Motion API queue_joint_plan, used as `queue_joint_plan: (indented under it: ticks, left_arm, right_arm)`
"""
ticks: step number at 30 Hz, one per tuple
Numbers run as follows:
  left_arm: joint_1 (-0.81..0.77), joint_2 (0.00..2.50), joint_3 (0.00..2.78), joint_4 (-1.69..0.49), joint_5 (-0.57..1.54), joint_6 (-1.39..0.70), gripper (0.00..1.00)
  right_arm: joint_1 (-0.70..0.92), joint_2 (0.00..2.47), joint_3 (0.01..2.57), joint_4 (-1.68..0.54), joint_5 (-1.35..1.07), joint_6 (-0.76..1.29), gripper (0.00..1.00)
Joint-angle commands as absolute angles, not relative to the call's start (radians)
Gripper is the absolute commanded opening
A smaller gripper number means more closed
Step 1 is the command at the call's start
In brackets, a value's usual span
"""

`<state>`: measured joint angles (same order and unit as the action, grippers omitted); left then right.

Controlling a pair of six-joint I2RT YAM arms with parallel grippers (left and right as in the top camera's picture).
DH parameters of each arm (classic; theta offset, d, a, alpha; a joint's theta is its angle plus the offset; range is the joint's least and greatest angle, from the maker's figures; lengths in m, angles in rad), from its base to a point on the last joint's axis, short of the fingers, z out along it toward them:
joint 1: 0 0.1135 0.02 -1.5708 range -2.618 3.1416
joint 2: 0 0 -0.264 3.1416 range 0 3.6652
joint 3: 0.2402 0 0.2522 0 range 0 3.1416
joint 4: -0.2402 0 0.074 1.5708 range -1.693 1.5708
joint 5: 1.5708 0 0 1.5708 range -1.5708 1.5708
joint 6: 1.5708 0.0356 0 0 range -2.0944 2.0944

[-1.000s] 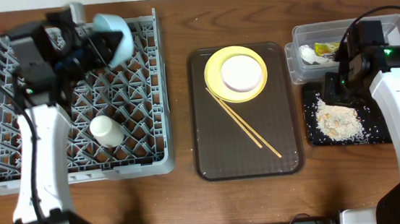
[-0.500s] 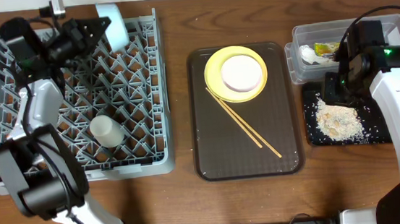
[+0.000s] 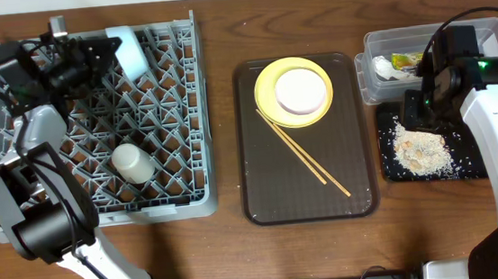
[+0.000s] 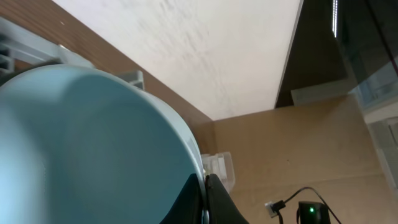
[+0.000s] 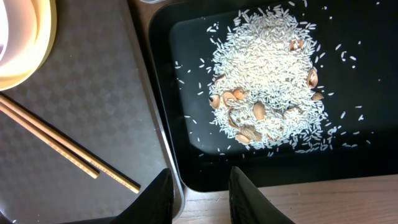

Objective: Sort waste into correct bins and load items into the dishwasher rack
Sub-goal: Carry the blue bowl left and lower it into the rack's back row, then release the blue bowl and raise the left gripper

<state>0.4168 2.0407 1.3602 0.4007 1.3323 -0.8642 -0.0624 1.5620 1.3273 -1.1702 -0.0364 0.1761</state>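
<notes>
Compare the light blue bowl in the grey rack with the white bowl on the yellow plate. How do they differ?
The light blue bowl stands on edge in the grey plastic rack; the white bowl sits flat on the yellow round plate. The left gripper pinches the blue bowl's rim; nothing touches the white bowl. Both are round, plain bowls.

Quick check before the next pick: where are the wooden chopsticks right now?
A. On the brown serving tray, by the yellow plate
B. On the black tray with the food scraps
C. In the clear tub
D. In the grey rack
A: the overhead view shows the chopsticks lying diagonally on the brown serving tray, their upper ends next to the yellow plate.
</notes>
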Motion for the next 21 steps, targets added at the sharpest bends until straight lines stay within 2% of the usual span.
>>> queue_joint_plan:
  ticks: [1, 9, 12, 14, 16, 17, 18, 19, 21]
  left_arm:
    - [0.448, 2.036, 1.348, 0.4, 1.349, -0.846, 0.06]
    - [0.486, 2.036, 1.338, 0.207, 1.349, -0.674, 0.06]
    - [0.488, 2.036, 1.338, 0.116, 1.327, -0.609, 0.09]
    - [0.488, 2.036, 1.338, 0.101, 1.323, -0.601, 0.25]
    - [0.488, 2.035, 1.338, 0.101, 1.323, -0.602, 0.29]
    - [0.488, 2.034, 1.338, 0.101, 1.32, -0.602, 0.38]
    - [0.489, 2.033, 1.338, 0.099, 1.315, -0.602, 0.54]
    - [0.49, 2.031, 1.339, 0.093, 1.304, -0.603, 0.65]
    - [0.495, 2.026, 1.339, 0.067, 1.276, -0.602, 0.69]
  right_arm:
    - [-0.069, 1.544, 1.334, -1.172, -0.035, 0.186, 0.28]
    - [-0.069, 1.544, 1.334, -1.172, -0.035, 0.186, 0.28]
    - [-0.069, 1.544, 1.334, -1.172, -0.035, 0.186, 0.28]
    - [-0.069, 1.544, 1.334, -1.177, -0.035, 0.186, 0.28]
    - [-0.069, 1.544, 1.334, -1.182, -0.035, 0.186, 0.28]
    - [-0.069, 1.544, 1.334, -1.183, -0.035, 0.186, 0.28]
    - [-0.069, 1.544, 1.334, -1.183, -0.035, 0.186, 0.28]
    - [-0.069, 1.544, 1.334, -1.183, -0.035, 0.186, 0.28]
    - [-0.069, 1.544, 1.334, -1.183, -0.035, 0.186, 0.28]
